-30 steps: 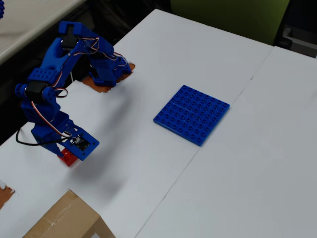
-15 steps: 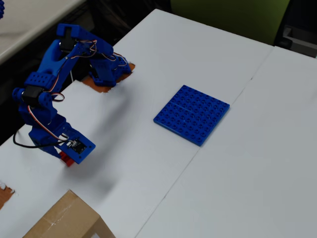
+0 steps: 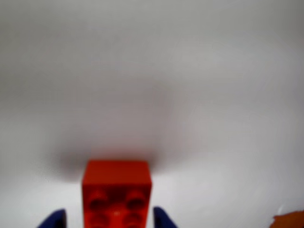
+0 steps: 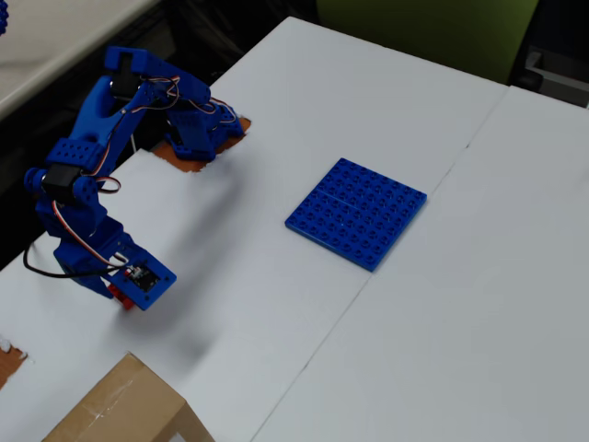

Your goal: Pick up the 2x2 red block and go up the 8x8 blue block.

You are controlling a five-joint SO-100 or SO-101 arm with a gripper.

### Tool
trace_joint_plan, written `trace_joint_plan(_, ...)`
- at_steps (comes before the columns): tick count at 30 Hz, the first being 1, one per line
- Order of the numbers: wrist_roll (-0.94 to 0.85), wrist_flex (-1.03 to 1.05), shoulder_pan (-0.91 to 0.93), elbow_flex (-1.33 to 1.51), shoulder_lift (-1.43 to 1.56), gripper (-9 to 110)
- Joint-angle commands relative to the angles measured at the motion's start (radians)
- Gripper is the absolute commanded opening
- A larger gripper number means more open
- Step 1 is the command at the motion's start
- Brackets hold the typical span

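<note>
Sitting between the two blue fingers [image 3: 53, 219] of the hand [image 3: 110, 223], the 2x2 red block [image 3: 117, 194] shows, not yet gripped, at the bottom of the wrist view. From overhead, the hand [image 4: 122, 293] hangs low over the white worktop [image 4: 386, 350] at the left, bent down, red block [image 4: 118, 294] peeking out. The 8x8 blue block [image 4: 357, 212] lies flat, well apart. A cardboard box [image 4: 124, 410] sits near. The arm has moved a little left since before.
</note>
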Motion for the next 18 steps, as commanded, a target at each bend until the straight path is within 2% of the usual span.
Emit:
trace_joint_plan(1,0.017,-0.012,-0.002,-0.046,0.006,23)
trace_joint_plan(18,0.026,-0.046,-0.009,-0.025,-0.023,22)
